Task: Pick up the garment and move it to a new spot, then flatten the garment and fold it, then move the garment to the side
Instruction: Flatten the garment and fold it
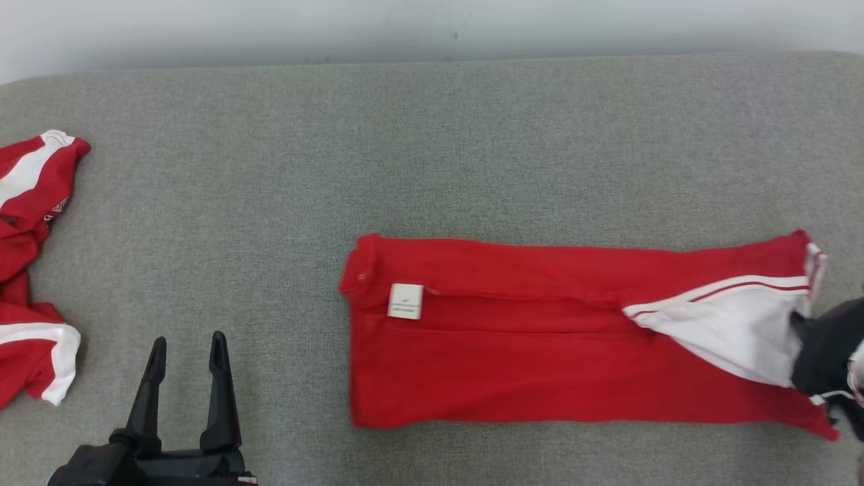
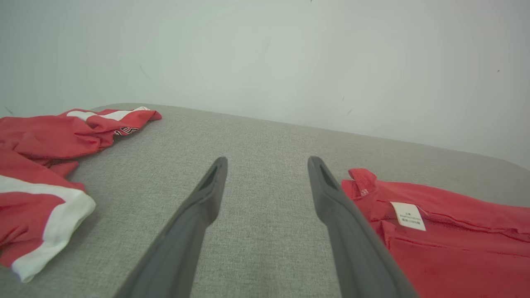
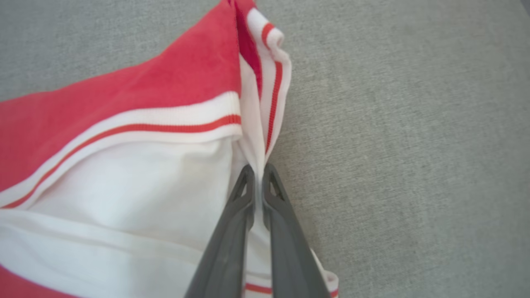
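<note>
A red garment (image 1: 540,344) with white trim lies folded into a long strip across the grey table (image 1: 405,148), a white label (image 1: 406,301) near its left end. At the strip's right end my right gripper (image 1: 803,331) is shut on the white striped edge (image 3: 256,153); the fabric is pinched between its two dark fingers (image 3: 244,198). My left gripper (image 1: 187,351) stands open at the lower left, off the cloth, with bare table between its fingers (image 2: 207,198). In the left wrist view the garment's (image 2: 455,244) left end lies just right of the fingers.
A second red and white garment (image 1: 30,270) lies crumpled at the table's left edge, also in the left wrist view (image 2: 45,165). A pale wall (image 1: 432,27) runs behind the table's far edge.
</note>
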Robot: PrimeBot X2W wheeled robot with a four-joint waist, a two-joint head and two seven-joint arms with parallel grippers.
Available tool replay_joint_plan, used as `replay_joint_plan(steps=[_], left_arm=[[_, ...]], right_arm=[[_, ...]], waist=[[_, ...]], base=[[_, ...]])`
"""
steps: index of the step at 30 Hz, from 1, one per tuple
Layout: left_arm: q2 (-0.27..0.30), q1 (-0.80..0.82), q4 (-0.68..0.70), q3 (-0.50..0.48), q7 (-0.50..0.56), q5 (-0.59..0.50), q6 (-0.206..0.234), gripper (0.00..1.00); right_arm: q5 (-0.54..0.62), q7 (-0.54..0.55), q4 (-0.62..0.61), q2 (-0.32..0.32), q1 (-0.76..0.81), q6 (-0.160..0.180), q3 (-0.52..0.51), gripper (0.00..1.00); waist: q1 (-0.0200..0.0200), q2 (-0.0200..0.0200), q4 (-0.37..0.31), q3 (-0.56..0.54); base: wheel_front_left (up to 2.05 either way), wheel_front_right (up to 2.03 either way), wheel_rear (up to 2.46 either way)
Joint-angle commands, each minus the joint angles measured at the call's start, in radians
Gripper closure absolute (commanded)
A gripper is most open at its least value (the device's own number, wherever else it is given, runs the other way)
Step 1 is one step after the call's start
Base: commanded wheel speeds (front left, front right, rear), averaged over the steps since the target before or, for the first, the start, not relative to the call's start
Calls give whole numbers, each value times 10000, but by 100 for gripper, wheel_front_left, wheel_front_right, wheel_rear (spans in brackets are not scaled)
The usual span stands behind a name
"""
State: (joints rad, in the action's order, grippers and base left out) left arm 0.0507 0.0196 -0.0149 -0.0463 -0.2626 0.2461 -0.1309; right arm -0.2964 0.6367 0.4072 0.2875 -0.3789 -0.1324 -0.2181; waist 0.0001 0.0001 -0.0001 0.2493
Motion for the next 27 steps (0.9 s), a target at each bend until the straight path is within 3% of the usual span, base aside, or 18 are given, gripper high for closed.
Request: replay_joint_plan(steps=[1, 5, 11, 19, 27], left_arm=[[-4, -67, 54, -37, -28, -43, 11, 0], [-4, -194, 100, -79, -28, -71, 11, 0], [-4, -370, 31, -82, -28, -41, 11, 0], [-5, -444, -141, 14, -28, 131, 11, 0], [-3, -593, -212, 53, -28, 265, 11, 0]], right_arm=[[120, -69, -32, 192, 161, 34, -212, 100], [574, -29, -317, 689, 489, 33, -1081, 100], [723, 343, -1266, 996, 872, 31, -1072, 100], [-26, 1331, -3075, 910, 1259, 30, 759, 100], [-691, 1942, -3830, 402, 287, 30, 3627, 100]], waist=[[-1, -1, -24, -32], [-1, -1, -99, -226], [-1, -1, -203, -508], [-1, -1, -164, -807], [-1, -1, 111, -943]], base=[[0, 0, 0], [0, 0, 0], [0, 0, 0], [0, 0, 0], [0, 0, 0]])
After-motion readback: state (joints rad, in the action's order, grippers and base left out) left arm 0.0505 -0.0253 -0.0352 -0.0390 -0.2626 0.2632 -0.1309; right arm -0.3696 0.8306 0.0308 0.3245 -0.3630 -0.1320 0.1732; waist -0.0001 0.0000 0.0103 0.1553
